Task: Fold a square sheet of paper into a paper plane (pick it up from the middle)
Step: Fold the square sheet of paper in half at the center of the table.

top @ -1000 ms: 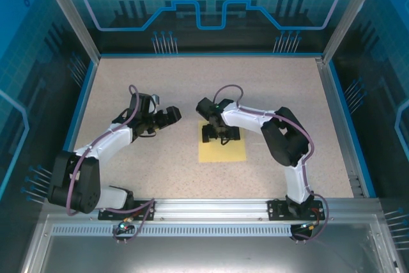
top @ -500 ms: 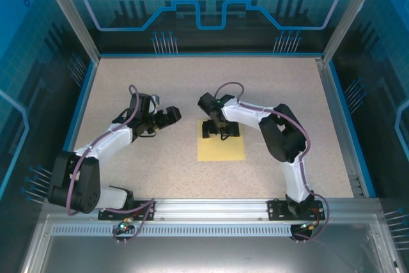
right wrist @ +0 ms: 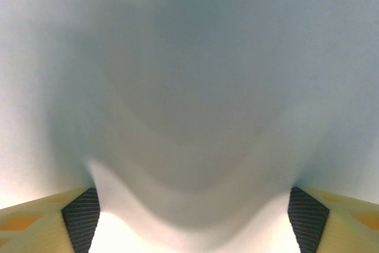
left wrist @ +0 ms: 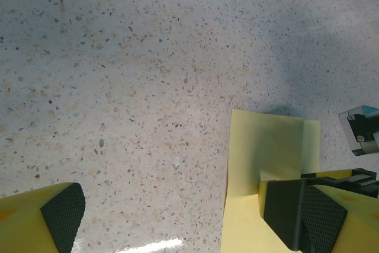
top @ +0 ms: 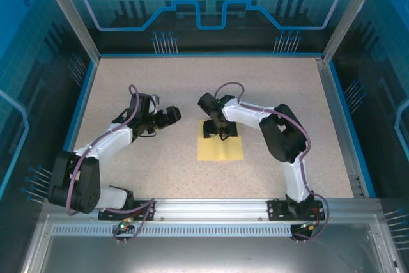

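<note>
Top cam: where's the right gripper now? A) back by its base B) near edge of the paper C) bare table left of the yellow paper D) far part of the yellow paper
D: the right gripper is down over the far part of the yellow paper, whose near part lies uncovered.

The top view is bright and sharp, lit evenly from above so the table (top: pixel 287 87) carries only short, soft shadows. The left wrist view is crisp, with a white glare streak at its lower edge and a grey shadow across the square sheet of paper (left wrist: pixel 266 143). The right wrist view is washed out and unfocused, a blurred grey shadow over a bright bottom edge.
</note>
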Tool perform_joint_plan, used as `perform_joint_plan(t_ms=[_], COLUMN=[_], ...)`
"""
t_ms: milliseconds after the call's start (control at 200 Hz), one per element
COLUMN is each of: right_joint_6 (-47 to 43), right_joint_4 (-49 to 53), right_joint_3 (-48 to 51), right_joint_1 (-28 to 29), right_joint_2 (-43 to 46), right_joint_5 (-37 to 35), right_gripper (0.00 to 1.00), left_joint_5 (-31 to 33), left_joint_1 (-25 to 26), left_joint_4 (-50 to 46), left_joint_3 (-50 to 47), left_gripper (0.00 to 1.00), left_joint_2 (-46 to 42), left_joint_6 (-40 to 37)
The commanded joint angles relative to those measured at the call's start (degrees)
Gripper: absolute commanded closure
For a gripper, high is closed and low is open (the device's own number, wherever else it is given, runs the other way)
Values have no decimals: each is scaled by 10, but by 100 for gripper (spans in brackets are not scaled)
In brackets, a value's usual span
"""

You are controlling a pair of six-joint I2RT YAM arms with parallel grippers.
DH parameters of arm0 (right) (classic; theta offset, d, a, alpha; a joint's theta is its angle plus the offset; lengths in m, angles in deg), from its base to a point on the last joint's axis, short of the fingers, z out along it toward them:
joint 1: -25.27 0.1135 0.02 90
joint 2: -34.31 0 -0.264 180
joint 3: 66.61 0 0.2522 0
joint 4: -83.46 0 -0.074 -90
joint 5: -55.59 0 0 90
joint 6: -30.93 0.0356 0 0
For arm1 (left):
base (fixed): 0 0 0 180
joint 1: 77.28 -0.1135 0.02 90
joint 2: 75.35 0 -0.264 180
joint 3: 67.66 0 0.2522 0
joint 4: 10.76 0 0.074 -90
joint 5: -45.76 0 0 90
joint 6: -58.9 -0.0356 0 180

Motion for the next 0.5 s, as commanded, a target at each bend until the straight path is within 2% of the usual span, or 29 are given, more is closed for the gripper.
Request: perform_joint_plan(t_ms=[0, 35, 135, 225, 300, 495], right_joint_6=[-2, -2, -2, -3, -4, -3], right_joint_4=[-13, -22, -54, -76, -103, -191], right_joint_3=[26, 29, 44, 53, 64, 91], right_joint_1=[-5, -4, -4, -5, -6, -16], right_joint_2=[-3, 4, 37, 60, 80, 134], right_joint_5=[36, 41, 57, 71, 100, 218], right_gripper=[20, 23, 43, 53, 59, 63], left_joint_5=[3, 3, 4, 5, 1, -15], left_joint_1=[5, 6, 5, 5, 5, 8], left_joint_4=[-2, -2, -4, -7, -5, -5], left_joint_3=[-10, -11, -15, -18, -20, -24], left_gripper=[1, 2, 2, 3, 4, 12], left_joint_2=[-2, -2, -4, -5, -7, -20], left_joint_6=[8, 11, 18, 23, 29, 43])
